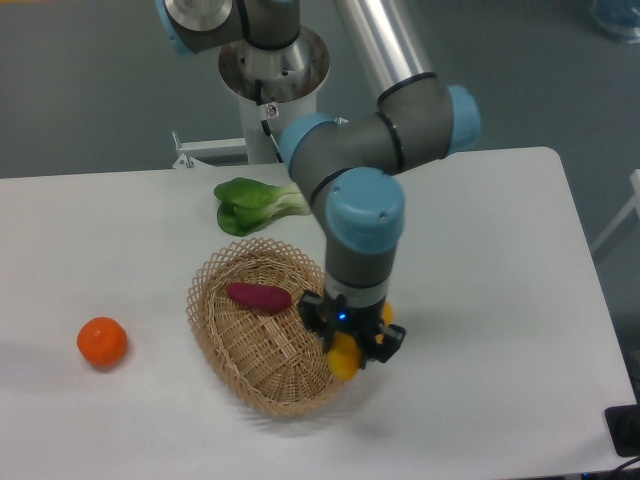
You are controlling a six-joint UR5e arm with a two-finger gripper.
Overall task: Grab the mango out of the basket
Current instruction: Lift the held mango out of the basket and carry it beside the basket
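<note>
The gripper hangs over the right edge of the basket, its jaws closed on the mango, of which only a yellow end below the fingers and a sliver on the right side show. The fruit looks lifted clear of the basket floor and sits roughly above the woven rim, at the near right of the basket.

The main risk, as I judge it, is the grip itself. The mango is smooth and elongated, and the jaws seem to hold it across a narrow part, with one end hanging down. A quick swing or stop of the arm could let it pivot or slip out, and it would then drop onto the rim or roll across the tabletop.

A second risk is the low end catching the lacy rim if the arm travels sideways before it has risen enough; that could drag or tip the basket and disturb the purple sweet potato inside.

The orange at the near left and the leafy green on the far side lie well apart from this.
</note>
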